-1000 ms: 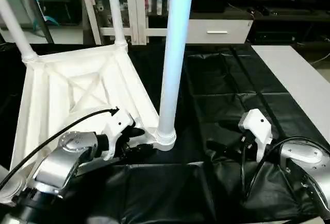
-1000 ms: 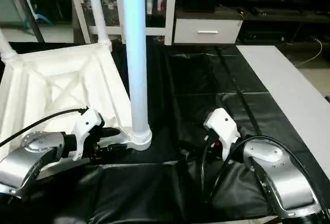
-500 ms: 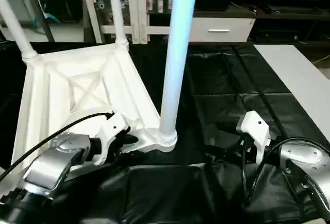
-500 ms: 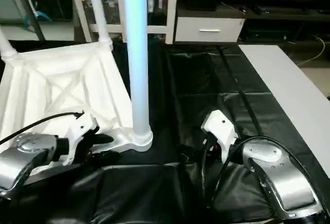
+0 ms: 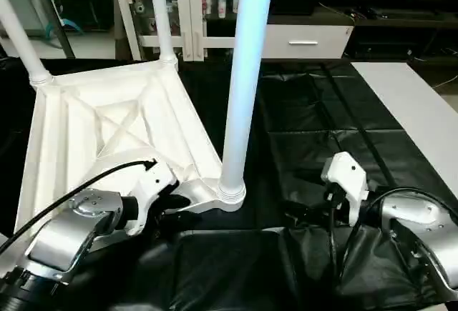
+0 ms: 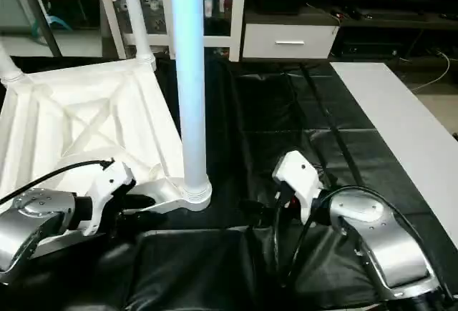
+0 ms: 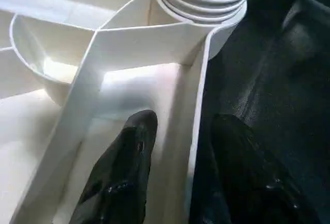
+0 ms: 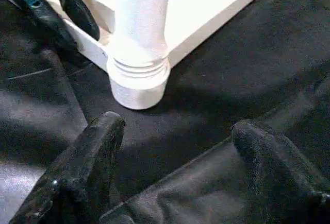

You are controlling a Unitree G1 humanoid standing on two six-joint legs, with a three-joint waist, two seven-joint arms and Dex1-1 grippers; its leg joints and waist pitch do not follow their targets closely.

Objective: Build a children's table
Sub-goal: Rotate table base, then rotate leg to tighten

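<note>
The children's table lies upside down on the black cloth: a white tabletop (image 5: 107, 125) with its X-ribbed underside up. A long white leg (image 5: 243, 75) stands in the near right corner socket (image 5: 230, 195), and two more legs (image 5: 161, 18) (image 5: 21, 39) stand in the far corners. My left gripper (image 5: 175, 207) is open and straddles the tabletop's near rim just left of that socket. In the left wrist view one finger (image 7: 124, 172) is inside the rim and the other is outside over the cloth. My right gripper (image 8: 179, 126) is wide open above the cloth, right of the leg's base, holding nothing.
A flat white board (image 5: 422, 111) lies along the right side of the black cloth (image 5: 322, 125). A white cabinet (image 5: 186, 11) and dark furniture stand behind the work area.
My left gripper's fingers have drawn closer together around the tabletop's rim. My right gripper has shifted a little left toward the leg's base. The table has not moved.
</note>
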